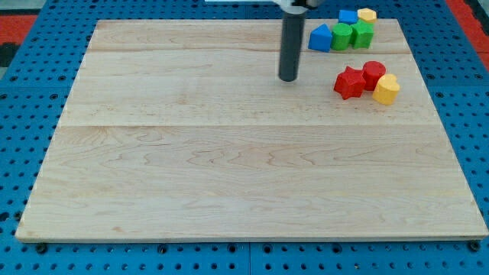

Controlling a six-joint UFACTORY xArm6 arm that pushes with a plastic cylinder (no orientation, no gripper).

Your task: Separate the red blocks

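A red star-shaped block (349, 82) and a red round block (374, 72) sit touching each other at the view's right, on the wooden board (229, 153). A yellow block (386, 88) touches the red round block on its lower right. My tip (288, 78) rests on the board to the left of the red star block, apart from it by a clear gap.
At the view's top right stands a cluster: a blue block (320, 37), two green blocks (341, 35) (362, 33), another blue block (348, 16) and a yellow block (367, 14). The board's right edge is close to the red blocks.
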